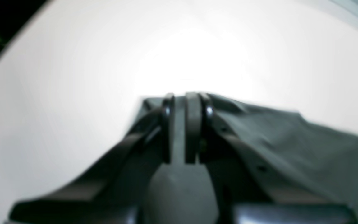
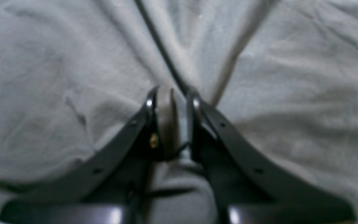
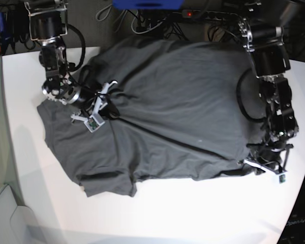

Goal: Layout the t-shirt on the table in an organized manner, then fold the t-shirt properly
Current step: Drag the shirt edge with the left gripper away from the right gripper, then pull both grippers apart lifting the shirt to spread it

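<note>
The dark grey t-shirt (image 3: 178, 112) lies spread over the middle of the white table (image 3: 193, 213), creased, with a sleeve turned under near the front. In the base view my right gripper (image 3: 104, 108) sits on the shirt's left part. Its wrist view shows the right gripper (image 2: 172, 96) shut on a pinched ridge of the t-shirt (image 2: 57, 77), with folds fanning out from the tips. My left gripper (image 3: 256, 163) is at the shirt's right edge. In the left wrist view, the left gripper (image 1: 186, 99) is shut on the edge of the t-shirt (image 1: 306, 149), over bare table (image 1: 73, 77).
Cables and a power strip (image 3: 203, 12) run behind the table's far edge, beside a blue object (image 3: 147, 4). The table's rounded left edge (image 3: 7, 127) borders a pale floor. Both arms reach in from the far corners.
</note>
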### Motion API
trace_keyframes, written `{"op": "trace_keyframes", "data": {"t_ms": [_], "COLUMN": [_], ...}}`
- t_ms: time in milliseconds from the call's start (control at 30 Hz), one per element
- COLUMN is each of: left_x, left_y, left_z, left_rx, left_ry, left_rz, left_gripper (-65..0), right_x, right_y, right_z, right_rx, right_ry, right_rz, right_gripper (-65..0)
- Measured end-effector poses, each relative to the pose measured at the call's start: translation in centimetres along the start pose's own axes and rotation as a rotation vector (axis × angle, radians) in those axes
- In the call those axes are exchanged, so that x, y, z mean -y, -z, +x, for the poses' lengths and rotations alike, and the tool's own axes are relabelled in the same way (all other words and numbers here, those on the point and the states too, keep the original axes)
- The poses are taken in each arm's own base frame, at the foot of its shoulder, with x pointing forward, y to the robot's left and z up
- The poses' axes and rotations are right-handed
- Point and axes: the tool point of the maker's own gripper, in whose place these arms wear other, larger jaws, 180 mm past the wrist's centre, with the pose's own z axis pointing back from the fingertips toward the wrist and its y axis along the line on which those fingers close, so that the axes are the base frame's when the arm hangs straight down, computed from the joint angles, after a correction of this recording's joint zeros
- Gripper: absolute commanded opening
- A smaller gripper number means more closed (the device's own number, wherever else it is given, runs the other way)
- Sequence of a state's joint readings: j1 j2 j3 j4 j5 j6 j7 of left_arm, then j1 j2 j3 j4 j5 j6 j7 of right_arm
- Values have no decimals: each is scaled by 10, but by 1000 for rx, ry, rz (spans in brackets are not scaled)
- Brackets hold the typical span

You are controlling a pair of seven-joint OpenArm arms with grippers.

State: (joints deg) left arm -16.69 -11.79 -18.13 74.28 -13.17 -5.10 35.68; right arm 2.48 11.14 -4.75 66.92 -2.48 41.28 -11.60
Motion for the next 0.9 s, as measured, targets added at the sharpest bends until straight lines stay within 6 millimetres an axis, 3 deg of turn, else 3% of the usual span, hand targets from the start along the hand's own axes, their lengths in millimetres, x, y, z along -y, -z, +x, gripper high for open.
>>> {"op": "trace_keyframes", "data": {"t_ms": [67, 133, 200, 333, 467, 700, 900], "left_x": [16, 18, 14, 3, -10, -17, -25], "left_y": [-8, -16, -20, -14, -5, 36, 64], "left_z": [-26, -52, -71, -86, -124, -104, -84], "left_rx": [-85, -169, -219, -258, -327, -198, -149], "left_ry": [54, 81, 86, 75, 43, -26, 91], "left_rz": [-37, -39, -31, -7, 18, 34, 87], "left_gripper": [-586, -586, -586, -586, -586, -586, -586], "right_x": [1, 0, 2, 7, 11, 33, 54], "right_y": [1, 1, 2, 4, 7, 21, 41], "right_z": [1, 2, 4, 7, 12, 28, 47], "right_rx": [-5, -4, -9, -36, -45, -84, -116], "right_ry": [-3, -4, -10, -41, -54, -64, -27], "right_rz": [1, 3, 2, -7, -9, -28, -23], "right_gripper": [-585, -585, -585, -585, -585, -585, -585]}}
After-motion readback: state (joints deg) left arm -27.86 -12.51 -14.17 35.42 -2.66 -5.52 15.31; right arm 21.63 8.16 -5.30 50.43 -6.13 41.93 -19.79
